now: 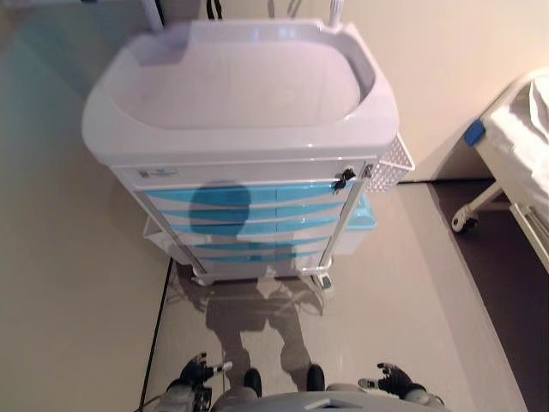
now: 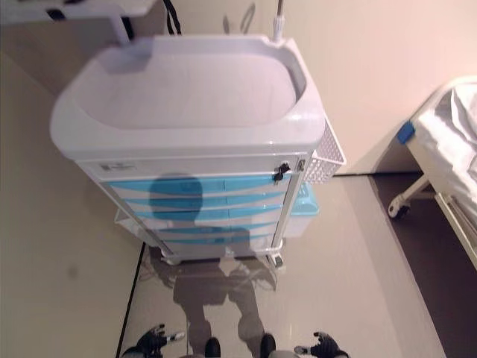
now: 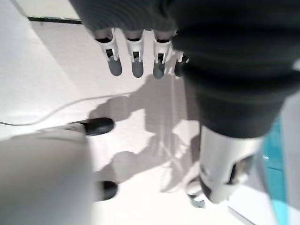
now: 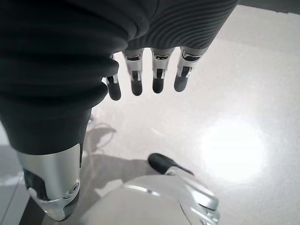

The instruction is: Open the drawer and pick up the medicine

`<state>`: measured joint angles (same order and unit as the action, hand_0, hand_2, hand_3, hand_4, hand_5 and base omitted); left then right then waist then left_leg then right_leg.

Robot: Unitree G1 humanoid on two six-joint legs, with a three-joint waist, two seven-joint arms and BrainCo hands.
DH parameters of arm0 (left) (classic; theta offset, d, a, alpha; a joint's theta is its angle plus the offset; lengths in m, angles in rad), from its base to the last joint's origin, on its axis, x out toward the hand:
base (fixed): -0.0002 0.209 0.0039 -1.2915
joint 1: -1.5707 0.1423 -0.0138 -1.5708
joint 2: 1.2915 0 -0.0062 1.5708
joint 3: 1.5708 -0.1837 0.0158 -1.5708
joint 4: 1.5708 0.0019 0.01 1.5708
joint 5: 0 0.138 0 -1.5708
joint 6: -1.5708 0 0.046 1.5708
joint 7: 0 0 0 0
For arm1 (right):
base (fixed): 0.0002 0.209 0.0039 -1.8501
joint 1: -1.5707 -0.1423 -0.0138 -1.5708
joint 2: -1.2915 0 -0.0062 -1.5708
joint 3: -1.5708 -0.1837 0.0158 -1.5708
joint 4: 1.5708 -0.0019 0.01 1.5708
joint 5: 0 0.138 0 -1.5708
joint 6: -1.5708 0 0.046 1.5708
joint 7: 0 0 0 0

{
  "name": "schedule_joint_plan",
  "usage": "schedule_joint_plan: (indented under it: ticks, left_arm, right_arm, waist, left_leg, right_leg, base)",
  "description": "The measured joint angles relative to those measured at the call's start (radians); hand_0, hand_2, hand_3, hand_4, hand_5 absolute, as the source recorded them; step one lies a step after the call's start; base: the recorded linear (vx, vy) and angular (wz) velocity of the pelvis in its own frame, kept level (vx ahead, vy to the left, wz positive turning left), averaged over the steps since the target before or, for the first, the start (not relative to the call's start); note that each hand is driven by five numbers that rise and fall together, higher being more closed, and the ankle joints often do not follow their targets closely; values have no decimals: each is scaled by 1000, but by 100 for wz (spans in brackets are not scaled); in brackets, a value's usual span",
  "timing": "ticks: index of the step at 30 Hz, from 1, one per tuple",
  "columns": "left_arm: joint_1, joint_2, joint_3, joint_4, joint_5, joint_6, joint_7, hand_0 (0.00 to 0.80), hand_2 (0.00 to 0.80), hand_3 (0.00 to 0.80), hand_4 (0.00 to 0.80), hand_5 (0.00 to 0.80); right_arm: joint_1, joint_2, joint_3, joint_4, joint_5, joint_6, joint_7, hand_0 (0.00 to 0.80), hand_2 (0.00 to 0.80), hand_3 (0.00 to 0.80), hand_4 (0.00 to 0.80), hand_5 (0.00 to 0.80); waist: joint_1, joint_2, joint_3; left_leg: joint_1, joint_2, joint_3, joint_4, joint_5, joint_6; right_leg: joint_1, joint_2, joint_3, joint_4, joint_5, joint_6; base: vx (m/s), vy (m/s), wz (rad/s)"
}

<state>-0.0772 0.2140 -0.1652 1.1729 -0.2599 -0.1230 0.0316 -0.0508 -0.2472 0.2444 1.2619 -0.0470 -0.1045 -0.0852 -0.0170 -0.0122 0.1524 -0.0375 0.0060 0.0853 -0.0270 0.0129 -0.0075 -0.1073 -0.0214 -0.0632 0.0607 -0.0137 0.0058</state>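
Note:
A white medical cart [image 1: 240,86] stands in front of me with a stack of light blue drawers [image 1: 249,219], all closed. No medicine shows in any view. My left hand [image 1: 193,373] hangs low at the bottom left, well short of the cart, its fingers [image 3: 136,58] straight and holding nothing. At the bottom right my right hand [image 1: 390,378] hangs the same way, its fingers [image 4: 157,77] relaxed and empty.
A white wire basket [image 1: 390,167] hangs on the cart's right side, with a light blue bin [image 1: 364,219] below it. A white hospital bed [image 1: 519,154] on castors stands at the right. A dark floor seam [image 1: 159,322] runs toward the cart's left foot.

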Motion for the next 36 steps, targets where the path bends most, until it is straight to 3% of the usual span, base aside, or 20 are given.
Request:
schedule_joint_plan:
  ticks: [7, 13, 19, 22, 26, 31, 36]
  left_arm:
    - [-97, 22, 22, -144, -85, -38, 22, 0, 0, 0, 0, 0]
    - [-124, 33, 20, -359, -230, -66, 34, 0, 0, 0, 0, 0]
    - [-157, 19, 19, -489, -367, -71, 27, 0, 0, 0, 0, 0]
    - [-192, 2, 19, -529, -441, -84, 19, 0, 0, 0, 0, 0]
    - [-272, -83, 28, -578, -643, -103, -10, 0, 0, 0, 0, 0]
    - [-303, -132, 46, -585, -879, -130, -25, 0, 0, 0, 0, 0]
    - [-348, -153, 65, -585, -982, -157, -25, 0, 0, 0, 0, 0]
  right_arm:
    - [-59, -11, 2, -14, 3, -9, -13, 0, 0, 0, 0, 0]
    - [-71, -61, 2, -44, 10, -17, -17, 0, 0, 0, 0, 0]
    - [-77, -70, -1, -49, 24, -19, -25, 0, 0, 0, 0, 0]
    - [-76, -70, -3, -51, 39, -20, -31, 0, 0, 0, 0, 0]
    - [-67, -64, -13, -49, 57, -20, -35, 0, 0, 0, 0, 0]
    - [-71, -51, -17, -61, 80, -21, -47, 0, 0, 0, 0, 0]
    - [-71, -40, -17, -64, 82, -21, -54, 0, 0, 0, 0, 0]
  waist:
    - [2, -19, 79]
    - [3, -22, 112]
    - [-40, -25, 118]
    - [-50, -26, 119]
    - [-53, -29, 120]
    - [-78, -38, 117]
    - [-83, -45, 113]
  left_leg:
    - [-134, -18, 16, 90, -9, 11]
    - [-307, -33, 15, 234, -44, 14]
    - [-423, -28, 12, 344, -80, 17]
    - [-469, -29, 11, 379, -85, 20]
    - [-543, -21, 0, 436, -99, 22]
    - [-580, -12, -4, 474, -117, 21]
    - [-594, -10, 4, 481, -123, 23]
  right_leg:
    - [-182, -26, 9, 179, -50, 6]
    - [-354, -47, 20, 321, -93, 3]
    - [-451, -50, 24, 392, -106, -3]
    - [-491, -52, 25, 415, -106, -2]
    - [-547, -55, 19, 447, -108, -2]
    - [-571, -50, 19, 459, -112, -3]
    - [-587, -47, 26, 458, -111, -1]
  base:
    - [-95, 27, -6]
    - [-97, 10, 5]
    - [-69, 16, 3]
    - [-42, 4, 2]
    - [-55, 0, 6]
    - [42, 8, 1]
    - [4, 30, -6]
